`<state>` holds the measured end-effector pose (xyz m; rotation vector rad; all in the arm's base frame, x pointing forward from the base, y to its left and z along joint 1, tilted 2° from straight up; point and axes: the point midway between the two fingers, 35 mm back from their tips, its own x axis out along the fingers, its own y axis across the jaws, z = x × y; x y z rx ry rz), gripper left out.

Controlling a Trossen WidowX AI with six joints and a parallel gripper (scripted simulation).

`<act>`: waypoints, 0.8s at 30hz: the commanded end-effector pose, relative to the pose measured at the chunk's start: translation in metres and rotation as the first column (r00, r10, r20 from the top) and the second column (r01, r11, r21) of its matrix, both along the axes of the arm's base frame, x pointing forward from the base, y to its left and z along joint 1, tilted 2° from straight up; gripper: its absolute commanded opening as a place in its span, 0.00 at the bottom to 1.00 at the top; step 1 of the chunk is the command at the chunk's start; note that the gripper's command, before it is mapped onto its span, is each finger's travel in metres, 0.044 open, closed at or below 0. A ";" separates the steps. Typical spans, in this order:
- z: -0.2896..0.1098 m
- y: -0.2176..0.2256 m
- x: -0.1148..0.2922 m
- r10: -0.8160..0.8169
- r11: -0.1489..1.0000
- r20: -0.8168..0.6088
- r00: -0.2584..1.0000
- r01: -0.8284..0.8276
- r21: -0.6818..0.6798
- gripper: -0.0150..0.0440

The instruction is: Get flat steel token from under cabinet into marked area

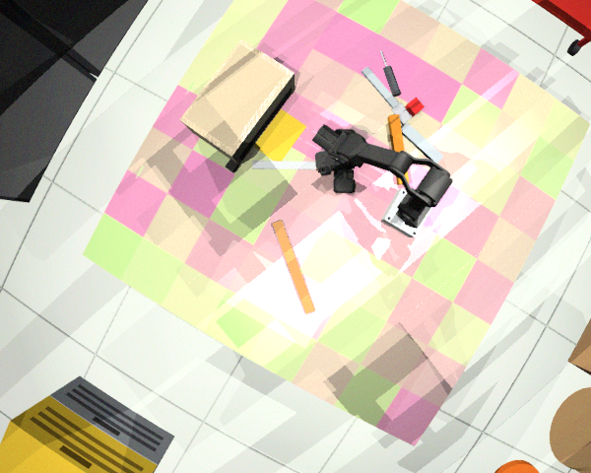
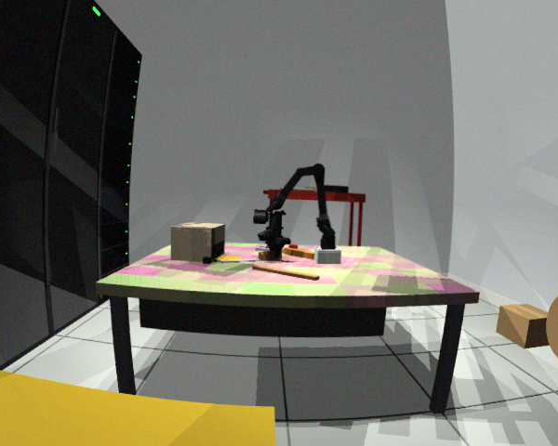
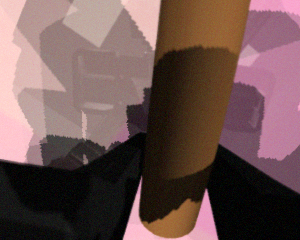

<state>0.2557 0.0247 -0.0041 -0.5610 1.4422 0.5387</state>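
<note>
Top view: gripper clamped on a tool whose grey blade points at nine o'clock toward the cabinet base; yellow marked area just beside it. Token not visible. Exterior view: arm bent low over table. Wrist view: tan cylindrical handle between the jaws.

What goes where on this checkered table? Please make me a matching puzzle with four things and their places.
Things:
1. tan round handle
2. long orange flat strip
3. small red cube
4. yellow square patch

Places:
A. right in front of the tan box-shaped cabinet
B. clamped in the black tool
C. lying by itself, away from the other items
D. beside the grey flat bar, near the dark screwdriver

Pairs: 1-B, 2-C, 3-D, 4-A
</note>
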 end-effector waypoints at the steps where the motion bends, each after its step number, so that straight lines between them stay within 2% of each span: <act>1: 0.000 -0.005 0.001 0.000 1.000 0.003 1.000 0.000 0.000 0.25; 24: 0.000 -0.028 0.003 0.000 1.000 0.003 1.000 0.000 -0.002 0.25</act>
